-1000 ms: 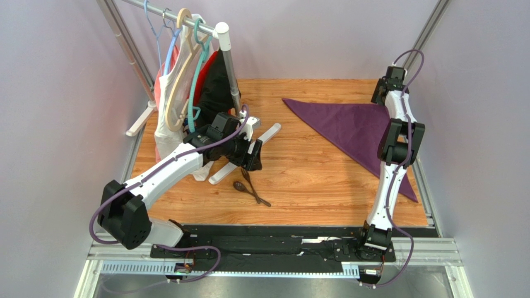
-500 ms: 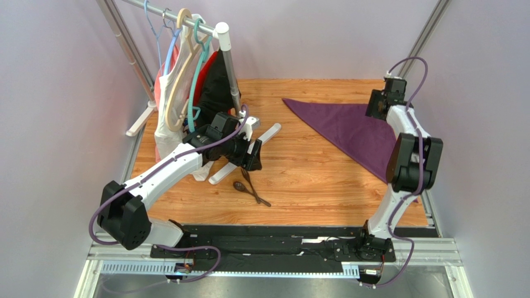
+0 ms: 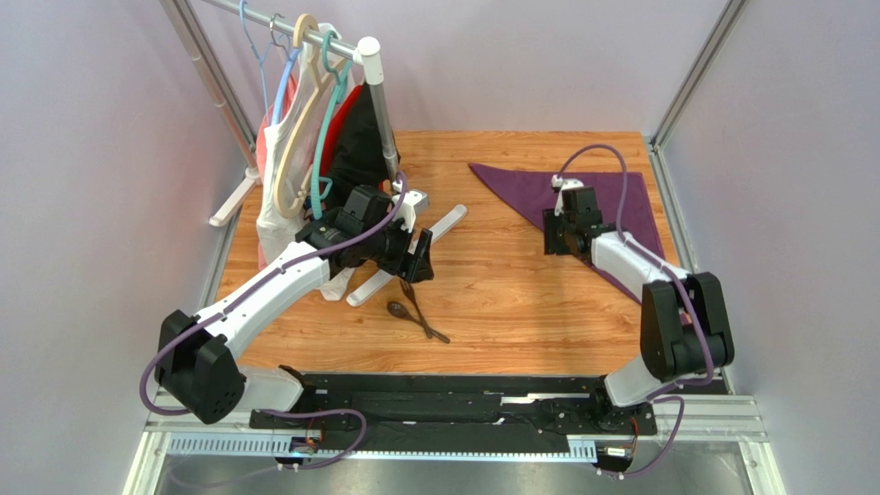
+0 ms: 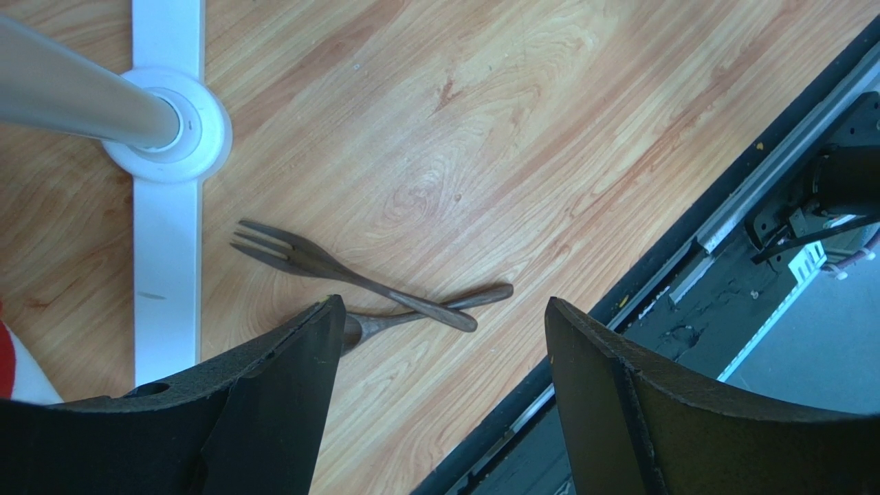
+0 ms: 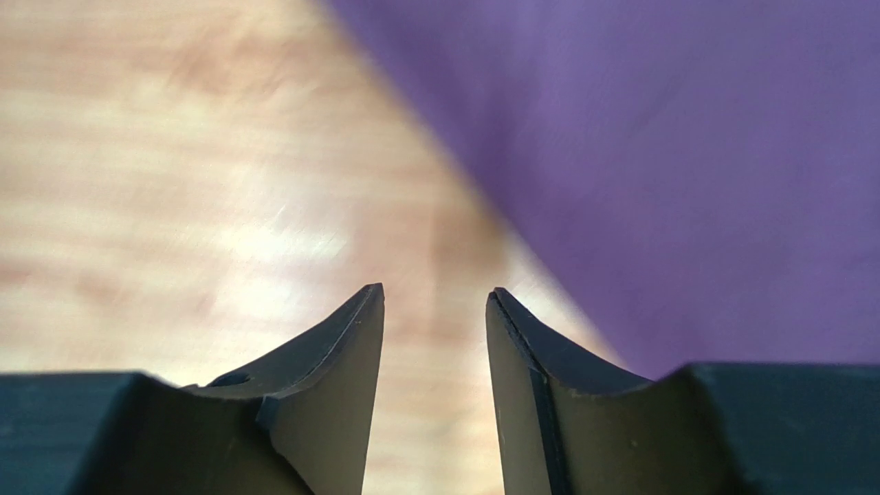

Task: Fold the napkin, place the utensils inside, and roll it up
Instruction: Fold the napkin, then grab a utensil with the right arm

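Both parted and empty: left gripper [image 4: 442, 309] above the utensils [image 4: 341, 270], right gripper [image 5: 435, 294] at the napkin's [image 5: 671, 155] edge.

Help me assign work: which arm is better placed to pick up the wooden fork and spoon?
Left. The left fingers, open, hover over the crossed dark brown wooden fork and spoon; the right fingers are at the purple cloth napkin.
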